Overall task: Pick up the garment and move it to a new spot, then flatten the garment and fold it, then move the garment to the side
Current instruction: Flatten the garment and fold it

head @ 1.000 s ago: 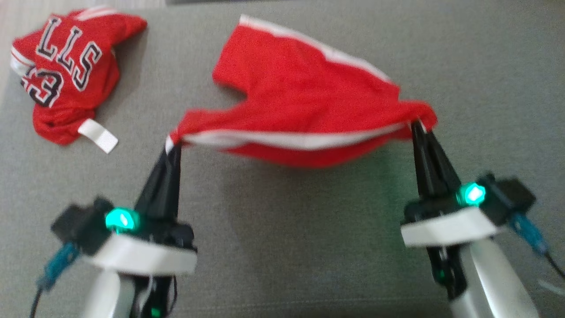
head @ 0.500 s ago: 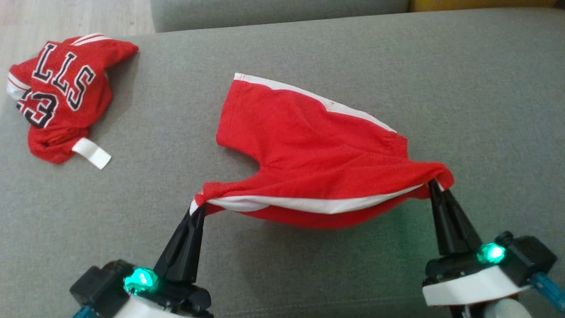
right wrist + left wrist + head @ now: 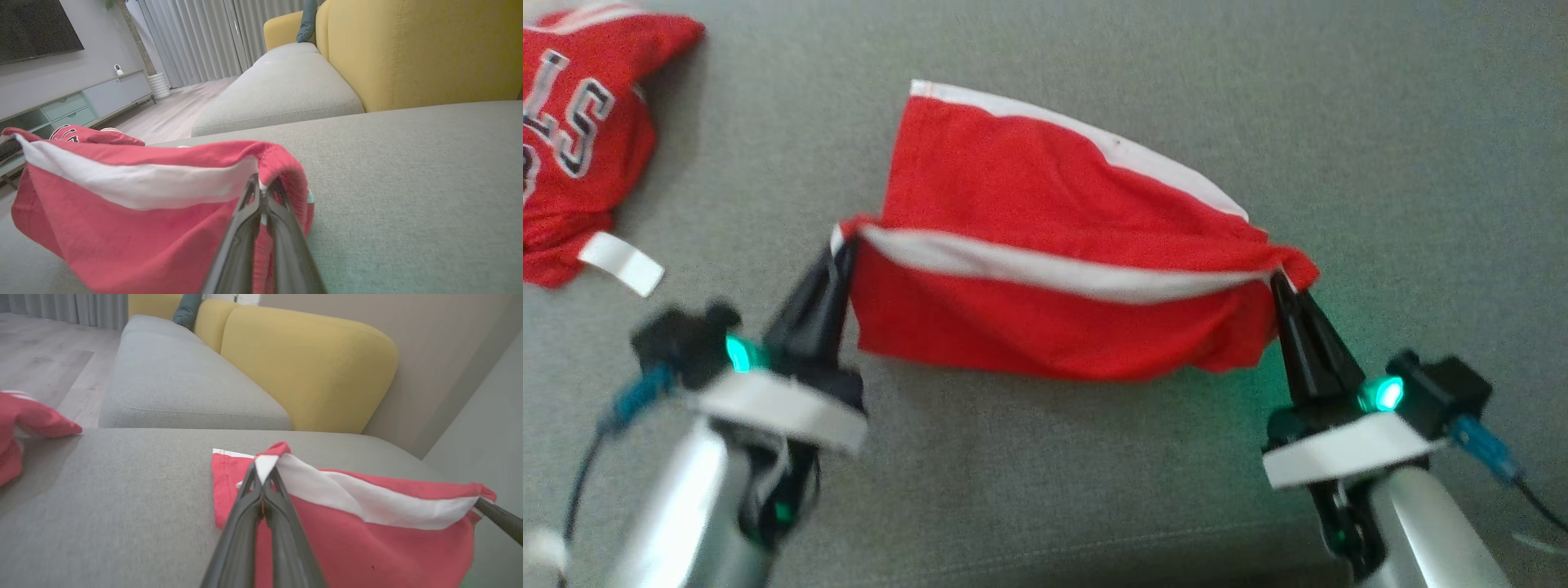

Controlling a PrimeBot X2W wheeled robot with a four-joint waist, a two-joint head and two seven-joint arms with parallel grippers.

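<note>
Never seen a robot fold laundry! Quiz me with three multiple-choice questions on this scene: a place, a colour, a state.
1. The lettered jersey lies where, relative to the red shorts? A) robot's left B) robot's right C) beneath them
2. The stripe on the shorts' held edge is: A) black B) white C) yellow
3. The left end effector and right end effector are: A) both open B) both shut on the shorts C) one open, one shut
Answers: 1 A, it sits upper left in the head view; 2 B, it runs white between the grips; 3 B, each pinches a corner.
</note>
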